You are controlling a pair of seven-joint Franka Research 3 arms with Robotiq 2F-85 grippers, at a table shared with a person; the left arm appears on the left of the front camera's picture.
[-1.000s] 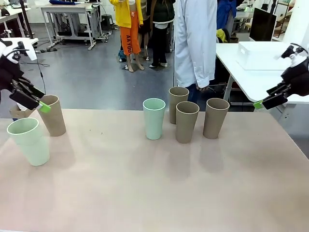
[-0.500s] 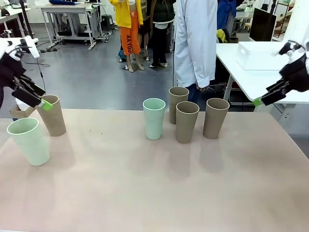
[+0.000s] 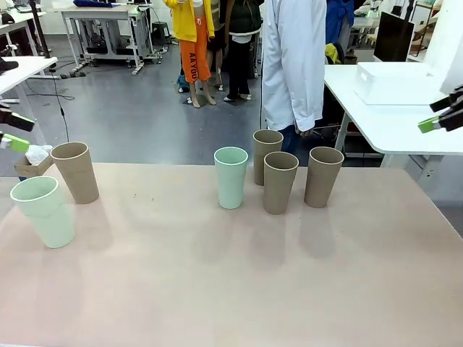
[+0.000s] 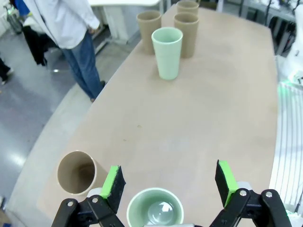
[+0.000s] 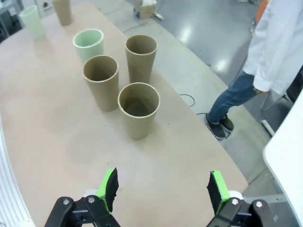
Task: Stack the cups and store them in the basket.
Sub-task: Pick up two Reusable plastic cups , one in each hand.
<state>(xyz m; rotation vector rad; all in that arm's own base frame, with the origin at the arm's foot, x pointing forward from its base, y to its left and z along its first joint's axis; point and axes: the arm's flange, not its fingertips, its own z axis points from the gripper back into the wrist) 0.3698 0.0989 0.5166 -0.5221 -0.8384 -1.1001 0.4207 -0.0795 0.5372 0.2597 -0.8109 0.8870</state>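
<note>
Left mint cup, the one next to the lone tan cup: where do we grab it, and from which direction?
Probably from above, with the left gripper, which hangs open over it. The left mint cup stands upright, mouth up, widening toward the rim. So span the upper wall just below the rim, where the taper should resist slipping. Keep the fingers off the side facing the tan cup, which stands close by.

We see six upright, unstacked cups: a left mint cup beside a left tan cup, and a centre mint cup near the clustered back tan cup, front tan cup and right tan cup. The white basket sits on a side table.
</note>
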